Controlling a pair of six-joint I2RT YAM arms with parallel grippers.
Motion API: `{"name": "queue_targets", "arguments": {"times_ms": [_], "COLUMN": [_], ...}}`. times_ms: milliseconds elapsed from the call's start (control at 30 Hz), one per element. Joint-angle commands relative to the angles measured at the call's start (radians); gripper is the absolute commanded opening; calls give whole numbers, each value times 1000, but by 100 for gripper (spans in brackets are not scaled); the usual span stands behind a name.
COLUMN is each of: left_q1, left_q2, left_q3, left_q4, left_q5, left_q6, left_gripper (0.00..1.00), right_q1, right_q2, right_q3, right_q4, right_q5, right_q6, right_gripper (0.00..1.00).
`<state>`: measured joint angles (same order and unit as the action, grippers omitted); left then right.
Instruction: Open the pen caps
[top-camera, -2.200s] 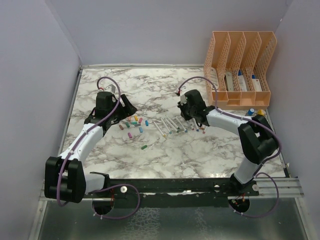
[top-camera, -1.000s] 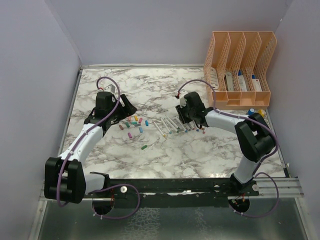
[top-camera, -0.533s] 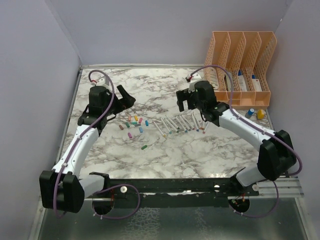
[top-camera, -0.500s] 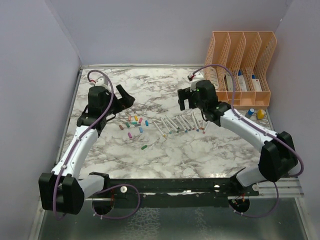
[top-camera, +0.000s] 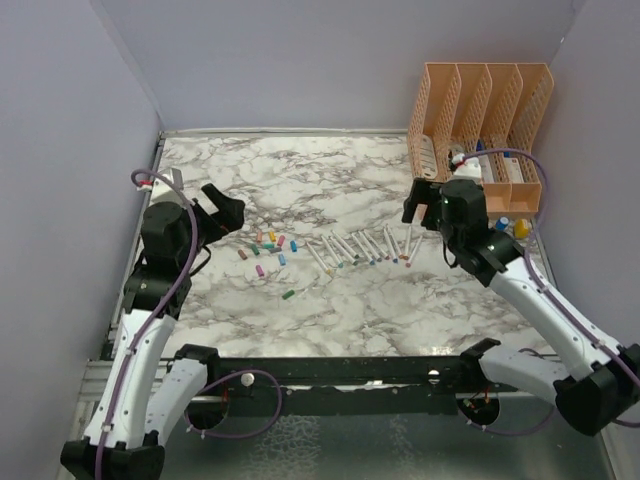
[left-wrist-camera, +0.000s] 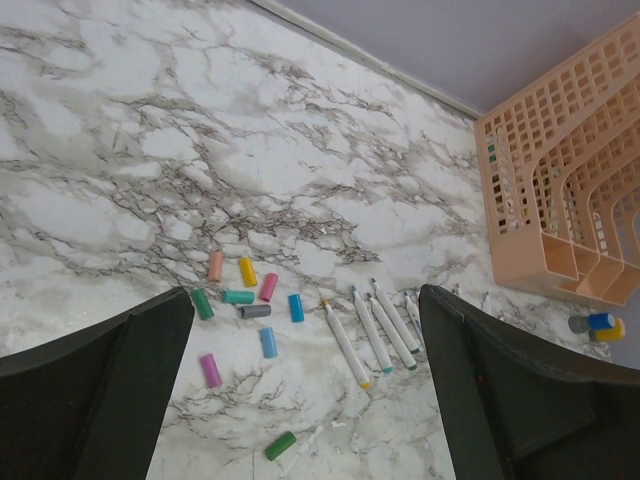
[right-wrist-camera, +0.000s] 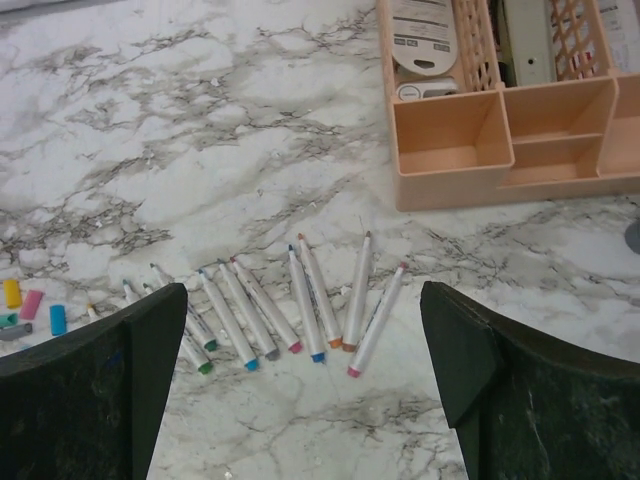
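Note:
Several white-barrelled pens (top-camera: 362, 247) lie uncapped in a fanned row on the marble table (top-camera: 300, 175), also seen in the right wrist view (right-wrist-camera: 305, 292) and the left wrist view (left-wrist-camera: 345, 342). Several loose pen caps (top-camera: 266, 246) in teal, pink, yellow, blue and grey lie in a cluster left of the row (left-wrist-camera: 246, 296); one green cap (top-camera: 288, 294) lies apart, nearer (left-wrist-camera: 280, 445). My left gripper (top-camera: 224, 206) hangs open and empty above the table, left of the caps. My right gripper (top-camera: 421, 202) hangs open and empty, right of the pens.
A peach lattice file organiser (top-camera: 480, 125) stands at the back right, also visible from the wrists (right-wrist-camera: 455, 130) (left-wrist-camera: 560, 190). Small blue and yellow bottle-like items (top-camera: 511, 226) sit by its front corner. Grey walls close in the table on three sides.
Both arms have lifted and drawn back from the middle, the left one leftward, the right one rightward. The right gripper has gone from nearly shut to wide open, the left one from mostly open to wide open.

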<state>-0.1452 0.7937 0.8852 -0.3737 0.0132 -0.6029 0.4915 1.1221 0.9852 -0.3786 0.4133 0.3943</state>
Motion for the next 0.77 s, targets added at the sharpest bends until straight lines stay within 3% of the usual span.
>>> {"name": "queue_targets", "arguments": {"times_ms": [0, 300, 733], "left_q1": [4, 4, 4], "left_q2": [-132, -359, -468], "left_q3": [-34, -69, -80], "left_q4": [-99, -239, -316], "left_q5": [-80, -84, -71], "left_q6": [16, -15, -59], "left_gripper": [99, 99, 99], "right_q1": [1, 1, 1], "right_q2": [-164, -394, -534], "right_q3": [-63, -129, -123], "right_q4": [-104, -231, -336], "right_q5": [74, 61, 55], "right_q6": [89, 142, 148], "right_gripper": [99, 99, 99]}}
